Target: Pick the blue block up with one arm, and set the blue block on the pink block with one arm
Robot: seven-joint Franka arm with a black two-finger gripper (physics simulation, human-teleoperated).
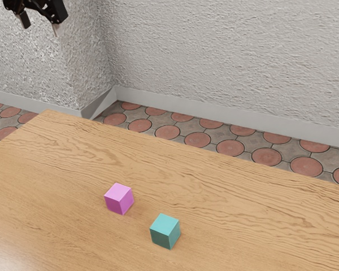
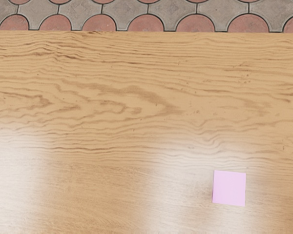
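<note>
Exterior view: my gripper [image 1: 40,25] hangs high at the exterior view's upper left, well above the table [image 1: 243,186]. Its jaws stand apart, with nothing between them. The blue block [image 1: 165,231] sits on the wood near the front edge. The pink block [image 1: 119,198] is near it, toward the exterior view's left and slightly further back; the two are apart, not touching. Wrist view: looking straight down, the pink block [image 2: 229,188] reads as a flat square on the table [image 2: 136,97]. The floor tiles [image 2: 100,22] run past the table's far edge.
</note>
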